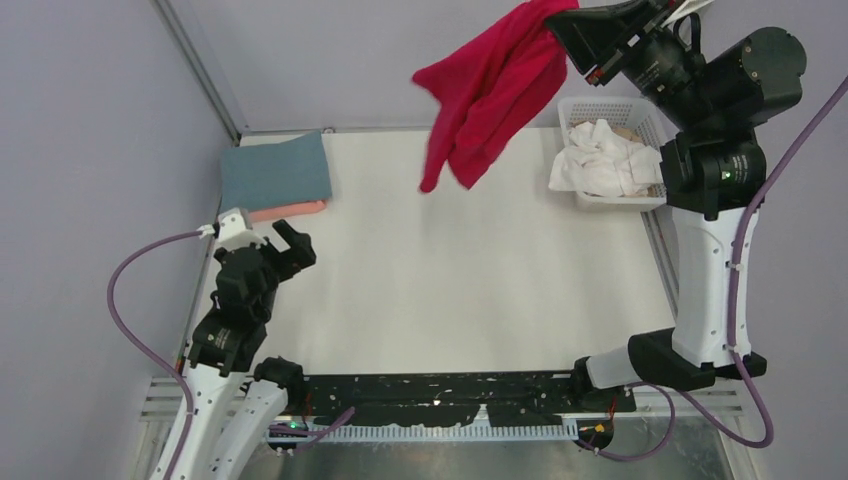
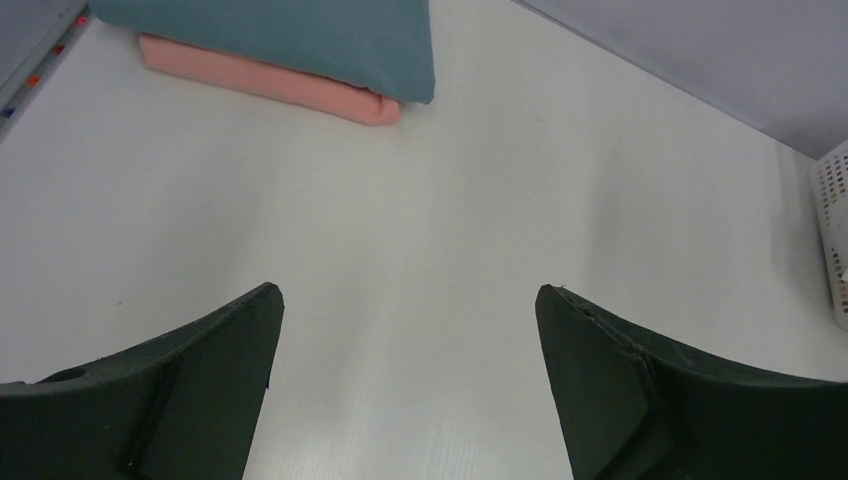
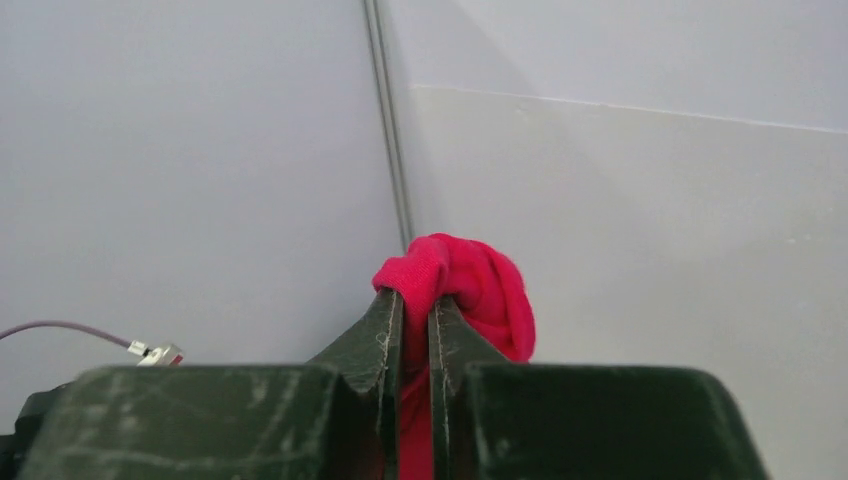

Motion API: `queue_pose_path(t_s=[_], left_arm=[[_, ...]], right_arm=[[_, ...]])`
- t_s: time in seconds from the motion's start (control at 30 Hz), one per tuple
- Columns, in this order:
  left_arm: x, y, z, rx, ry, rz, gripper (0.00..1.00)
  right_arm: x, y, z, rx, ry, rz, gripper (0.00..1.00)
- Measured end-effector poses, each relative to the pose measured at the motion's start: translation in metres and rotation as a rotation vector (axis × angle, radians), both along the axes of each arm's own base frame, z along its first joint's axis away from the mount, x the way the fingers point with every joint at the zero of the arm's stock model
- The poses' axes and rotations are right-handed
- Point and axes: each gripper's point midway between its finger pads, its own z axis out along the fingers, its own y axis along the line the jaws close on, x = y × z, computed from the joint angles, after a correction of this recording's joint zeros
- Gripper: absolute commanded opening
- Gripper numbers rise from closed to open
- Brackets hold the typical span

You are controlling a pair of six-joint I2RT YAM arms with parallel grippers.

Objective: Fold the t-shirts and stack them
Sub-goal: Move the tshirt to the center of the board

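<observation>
My right gripper [image 1: 558,30] is shut on the bright red t-shirt [image 1: 490,90] and holds it high above the table's back right; the shirt hangs crumpled below the jaws. In the right wrist view the red cloth [image 3: 470,285] bulges out between the closed fingertips of my right gripper [image 3: 415,300]. A folded blue-grey t-shirt [image 1: 275,170] lies on a folded salmon pink t-shirt [image 1: 290,210] at the back left, also in the left wrist view [image 2: 300,30]. White t-shirts [image 1: 605,160] lie crumpled in the basket. My left gripper [image 1: 268,232] is open and empty over the table [image 2: 410,295].
The white lattice basket [image 1: 640,115] stands at the table's back right, its corner in the left wrist view [image 2: 832,230]. Grey walls close in the left and back sides. A black rail [image 1: 440,395] runs along the near edge between the arm bases.
</observation>
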Motion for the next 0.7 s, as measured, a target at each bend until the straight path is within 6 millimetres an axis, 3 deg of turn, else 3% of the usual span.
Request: queue_pose_path(t_s=[0.1,0.13,0.2,0.3,0.33,0.4,0.47,0.5,0.57,0.6,0.63,0.7], left_arm=[[-0.004,0.0,-0.005,-0.015,0.013,0.006,0.99],[-0.005,0.001,-0.005,-0.019,0.016,0.008,0.99],[-0.008,0.001,-0.007,-0.028,0.024,0.012,0.99],[-0.014,0.002,-0.011,-0.035,0.039,0.017,0.99],[-0.017,0.002,-0.013,-0.039,0.05,0.019,0.99],[-0.02,0.003,-0.018,-0.045,0.068,0.023,0.99],[-0.022,0.002,-0.023,-0.049,0.085,0.022,0.99],[-0.022,0.001,-0.026,-0.051,0.095,0.017,0.99],[-0.022,-0.003,-0.034,-0.061,0.127,0.003,0.99],[-0.021,-0.005,-0.038,-0.063,0.145,-0.003,0.99],[-0.02,-0.008,-0.043,-0.064,0.169,-0.015,0.99],[-0.017,-0.014,-0.054,-0.068,0.222,-0.037,0.99]], right_arm=[[-0.01,0.008,-0.014,-0.011,0.017,0.033,0.07],[-0.004,0.007,-0.027,-0.018,0.047,0.019,0.08],[0.013,0.0,-0.07,-0.033,0.136,-0.051,0.13],[0.038,-0.018,-0.172,-0.066,0.342,-0.195,0.18],[0.046,-0.027,-0.223,-0.08,0.432,-0.258,0.22],[0.053,-0.041,-0.318,-0.119,0.624,-0.345,0.53],[0.051,-0.052,-0.405,-0.174,0.818,-0.417,0.7],[0.045,-0.063,-0.457,-0.234,0.946,-0.473,0.73],[0.031,-0.081,-0.518,-0.329,1.127,-0.569,0.85],[0.022,-0.093,-0.539,-0.377,1.197,-0.627,0.96],[0.015,-0.104,-0.549,-0.417,1.237,-0.682,1.0],[0.007,-0.12,-0.548,-0.448,1.243,-0.767,0.96]])
